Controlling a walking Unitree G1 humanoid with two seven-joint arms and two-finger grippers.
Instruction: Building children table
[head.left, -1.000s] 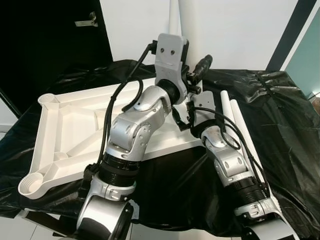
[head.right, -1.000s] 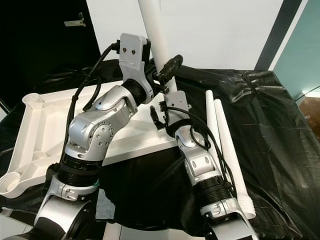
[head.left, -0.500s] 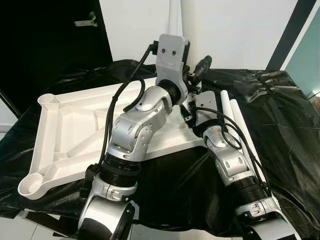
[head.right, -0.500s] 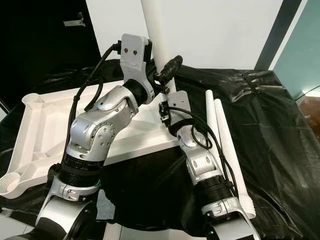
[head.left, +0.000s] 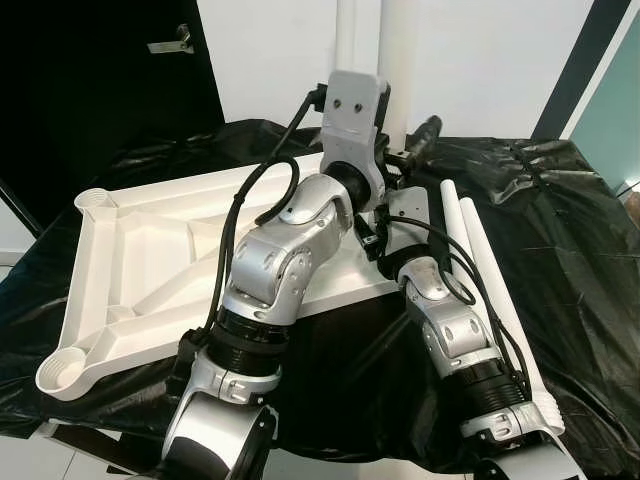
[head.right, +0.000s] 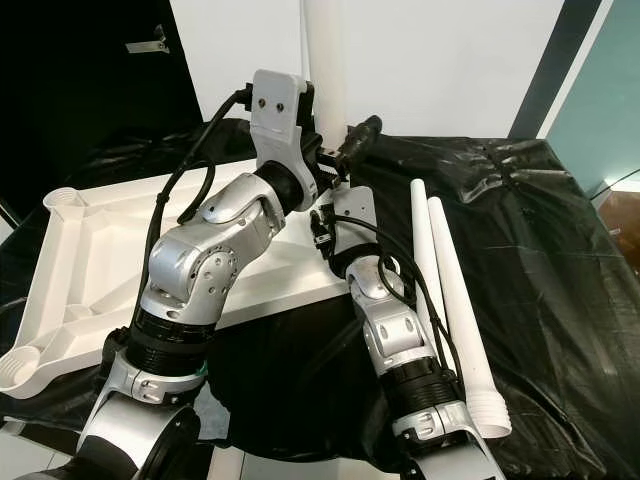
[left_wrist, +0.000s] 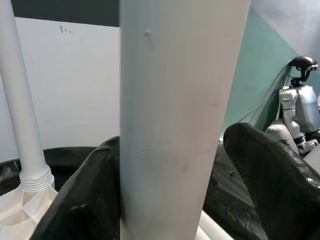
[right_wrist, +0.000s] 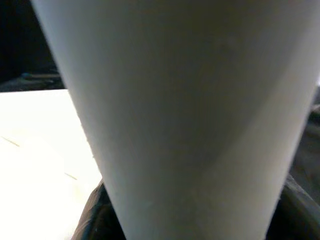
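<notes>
Tabletop (head.left: 150, 250), a white moulded-plastic slab with ribbed underside up and round sockets at its corners, lies on the left half of the counter (head.left: 580, 270), which is draped in crinkled black plastic sheet. At its far right corner a smooth white leg tube (head.right: 325, 60) stands upright, the left gripper (left_wrist: 170, 200) with its jaws clamped round a second one and the right gripper (head.right: 335, 215) lower down against the same tube, though whether its jaws grip cannot be told. Two loose tapered legs (head.right: 445, 300) lie side by side towards the right edge.
</notes>
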